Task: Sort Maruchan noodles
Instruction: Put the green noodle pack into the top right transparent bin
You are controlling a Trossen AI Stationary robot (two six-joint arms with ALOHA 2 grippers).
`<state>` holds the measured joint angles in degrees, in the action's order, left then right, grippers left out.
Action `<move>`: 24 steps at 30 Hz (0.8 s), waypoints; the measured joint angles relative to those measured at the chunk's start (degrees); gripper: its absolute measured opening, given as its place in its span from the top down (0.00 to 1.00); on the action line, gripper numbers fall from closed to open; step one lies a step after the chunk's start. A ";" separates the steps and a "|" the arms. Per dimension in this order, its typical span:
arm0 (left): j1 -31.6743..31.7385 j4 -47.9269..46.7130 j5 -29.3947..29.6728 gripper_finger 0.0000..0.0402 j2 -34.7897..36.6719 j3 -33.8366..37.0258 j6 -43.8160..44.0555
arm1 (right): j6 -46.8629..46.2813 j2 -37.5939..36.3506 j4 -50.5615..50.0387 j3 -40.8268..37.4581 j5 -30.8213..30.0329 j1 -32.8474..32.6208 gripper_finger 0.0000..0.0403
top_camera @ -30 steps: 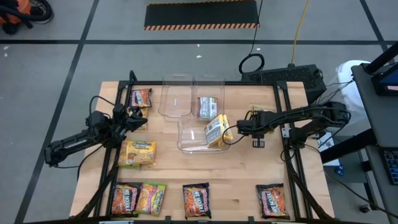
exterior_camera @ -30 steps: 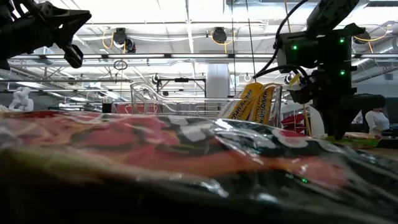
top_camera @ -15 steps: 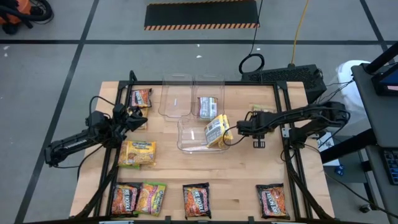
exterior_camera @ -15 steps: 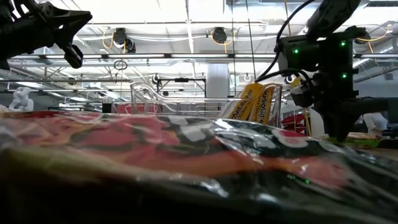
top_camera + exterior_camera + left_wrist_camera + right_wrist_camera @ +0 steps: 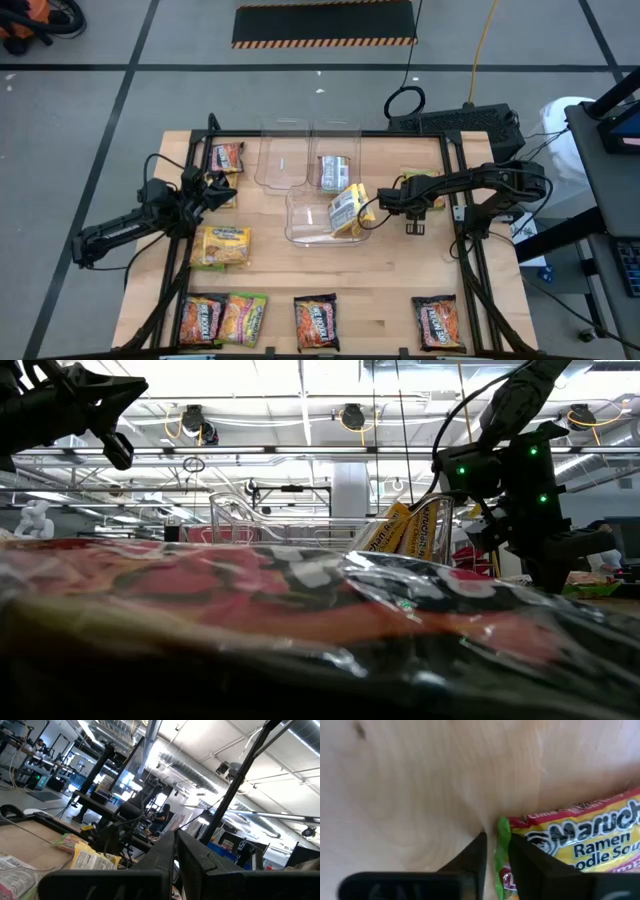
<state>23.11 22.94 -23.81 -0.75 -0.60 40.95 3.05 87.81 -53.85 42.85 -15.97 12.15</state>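
Right pincer (image 5: 369, 207) moved closer to yellow packets (image 5: 350, 209).

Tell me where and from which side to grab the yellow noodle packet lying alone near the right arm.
Take the yellow packet by one thin edge, coming straight down from above with the right gripper. It lies flat on the table with no other packet touching it, so probably only an edge gives the fingers something to pinch.
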 joint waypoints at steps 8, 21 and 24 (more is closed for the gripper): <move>0.00 0.07 0.42 0.94 0.02 0.01 0.04 | 0.16 0.09 -0.18 -0.14 -0.48 2.19 0.99; 0.02 0.09 0.44 0.94 0.01 0.00 0.02 | -0.84 -5.27 -8.38 4.91 -0.88 3.23 1.00; 0.00 0.09 0.46 0.94 0.02 0.00 0.02 | -3.68 -7.96 -11.07 5.94 -3.46 3.21 1.00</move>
<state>23.11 23.03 -23.35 -0.73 -0.60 40.97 -0.63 79.85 -64.92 48.79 -19.42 15.36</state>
